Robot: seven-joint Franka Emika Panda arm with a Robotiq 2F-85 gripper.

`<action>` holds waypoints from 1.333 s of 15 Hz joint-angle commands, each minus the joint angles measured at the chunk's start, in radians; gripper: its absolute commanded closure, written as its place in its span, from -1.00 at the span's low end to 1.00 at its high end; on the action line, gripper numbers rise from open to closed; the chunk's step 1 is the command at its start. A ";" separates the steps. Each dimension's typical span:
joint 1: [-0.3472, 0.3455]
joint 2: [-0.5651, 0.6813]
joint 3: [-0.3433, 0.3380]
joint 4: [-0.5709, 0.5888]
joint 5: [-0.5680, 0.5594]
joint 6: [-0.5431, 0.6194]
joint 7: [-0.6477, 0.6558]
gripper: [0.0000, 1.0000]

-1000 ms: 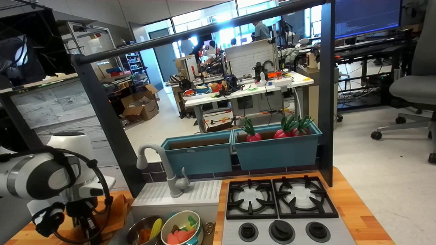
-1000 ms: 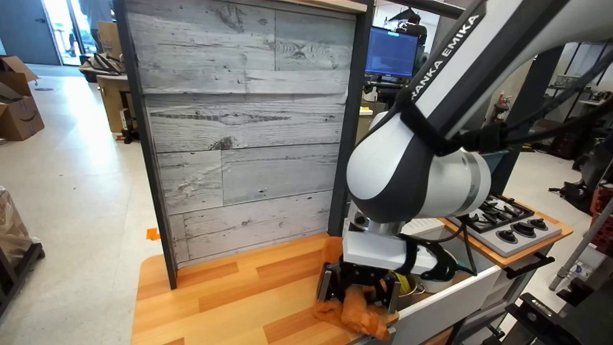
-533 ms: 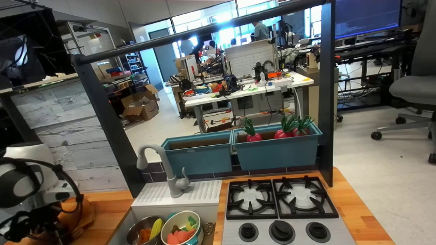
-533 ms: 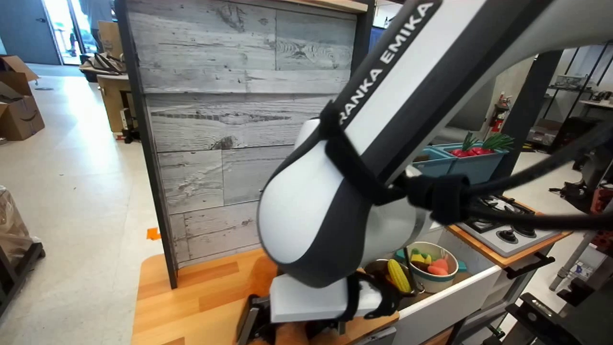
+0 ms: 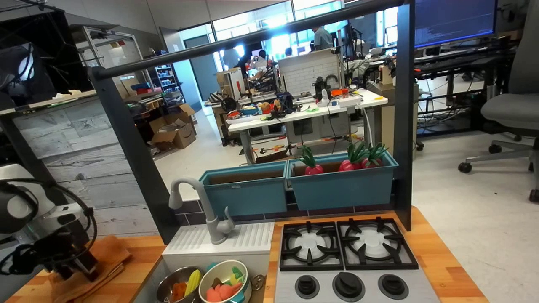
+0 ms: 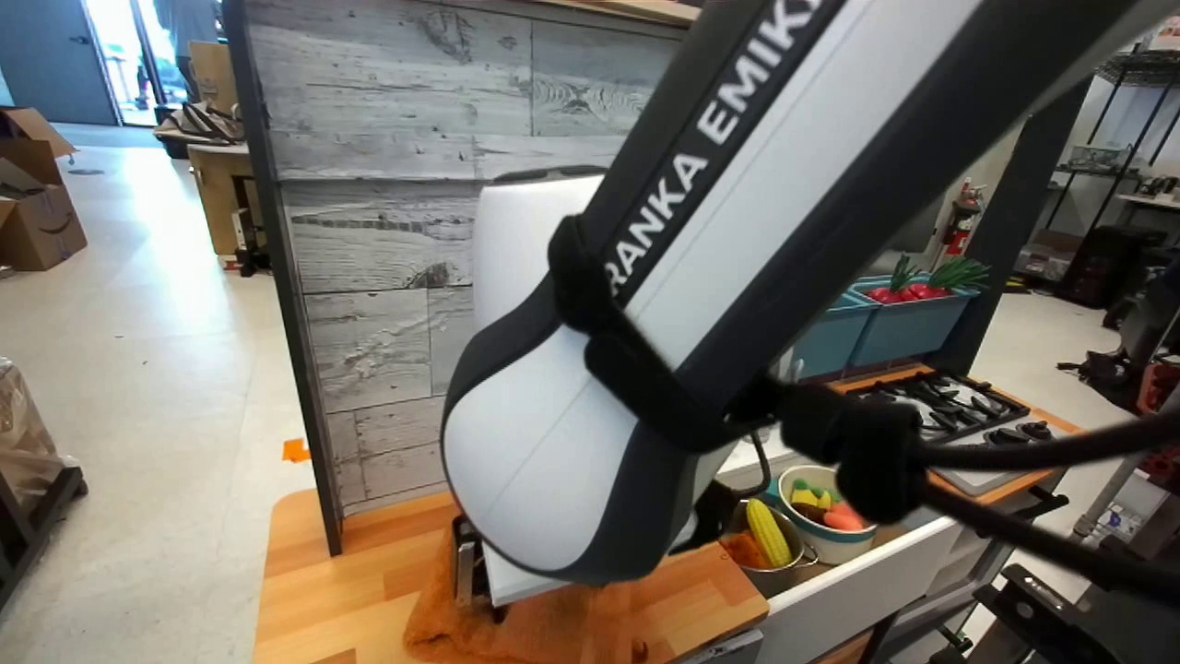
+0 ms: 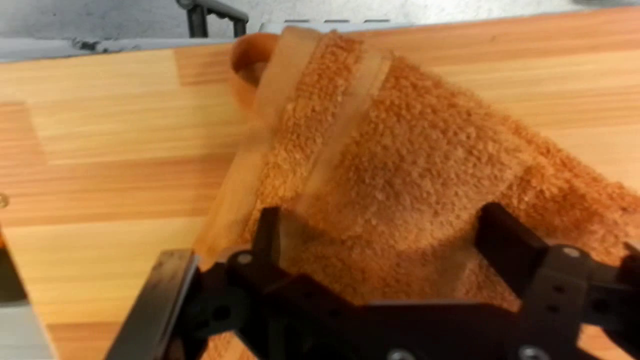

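Your worktop (image 7: 115,190) carries the work in hand, and your arm (image 6: 728,184) hangs low over it, hiding part of the surface in an exterior view. The adjoining sink (image 6: 876,581) holds other things, well apart from the work and seemingly no part of this step.

Your orange cloth (image 7: 425,150) lies on the worktop right beneath the fingers, one corner reaching an edge. I'd judge the laying-down as done: the cloth rests on the wood, spread over a fair patch. What looks unfinished is its tidiness, since it sits skewed, with creases and layered edges, and your arm is over it rather than clear.

In the sink, you have a white pot (image 6: 834,546) and a steel pot (image 6: 772,576), each with food pieces inside.

Your fingers (image 7: 152,305) stand spread wide, with nothing pinched between them; whether a tip brushes the cloth, I can't tell.

Smallest, your cloth's hanging loop (image 7: 254,44) curls at that corner, just beside the worktop's edge.
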 commanded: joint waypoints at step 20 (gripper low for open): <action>-0.251 -0.075 -0.128 -0.257 -0.083 0.019 0.097 -0.97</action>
